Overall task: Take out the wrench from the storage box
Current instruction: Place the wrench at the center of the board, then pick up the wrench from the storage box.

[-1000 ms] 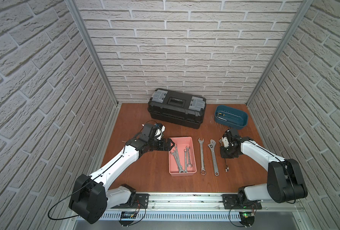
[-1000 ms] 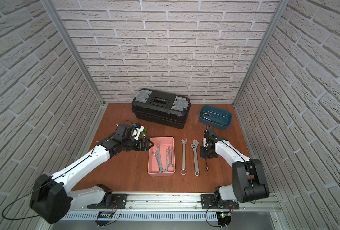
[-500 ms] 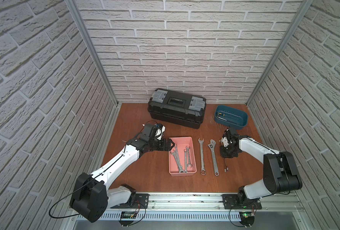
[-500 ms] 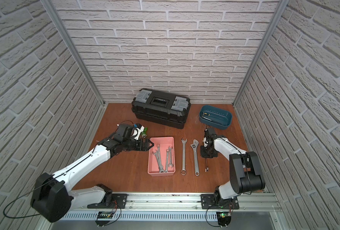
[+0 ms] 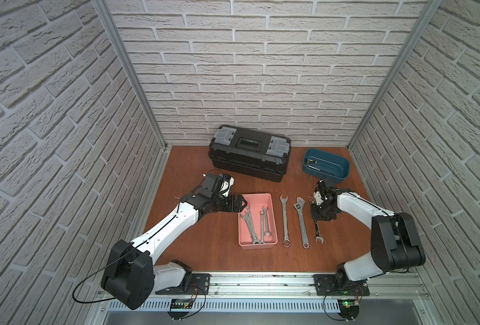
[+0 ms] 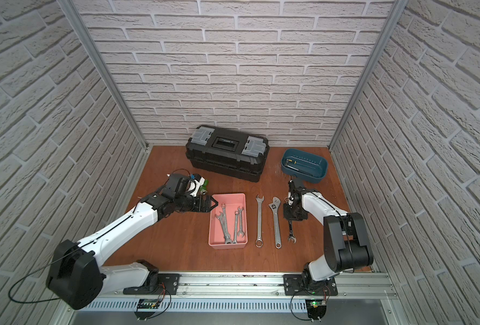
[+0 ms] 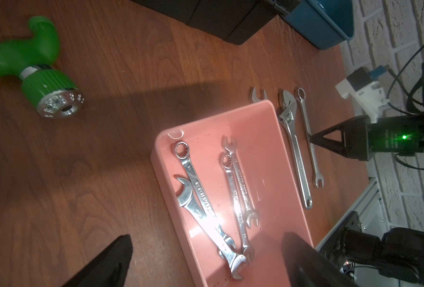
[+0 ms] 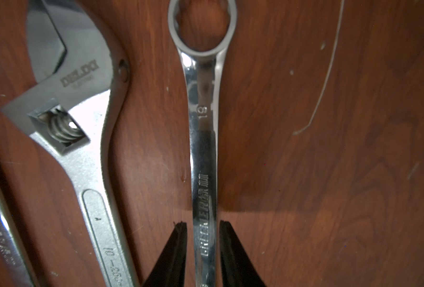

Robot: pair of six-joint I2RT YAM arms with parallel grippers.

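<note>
The storage box (image 5: 257, 197) is a salmon-pink open bin in the middle of the table, and several silver wrenches (image 5: 254, 225) lie in it. My left gripper (image 5: 241, 203) hovers wide open at the box's far left corner, holding nothing; in the left wrist view its fingertips straddle the box wall (image 7: 171, 198) and the wrenches (image 7: 198, 196). To the right of the box, my right gripper (image 5: 317, 221) points down over a small combination wrench (image 8: 203, 149) lying on the table. Its jaws stand slightly apart, with a thin gap on each side of the shaft.
A long combination wrench (image 5: 284, 222) and an adjustable wrench (image 5: 300, 222) lie side by side between the box and my right gripper. A black toolbox (image 5: 250, 157) and a dark-blue tub (image 5: 326, 164) stand at the back. A green tool (image 6: 203, 185) lies beside my left wrist.
My right gripper's jaws have parted from shut to a narrow gap around the small wrench on the table. The left arm has hardly moved.
</note>
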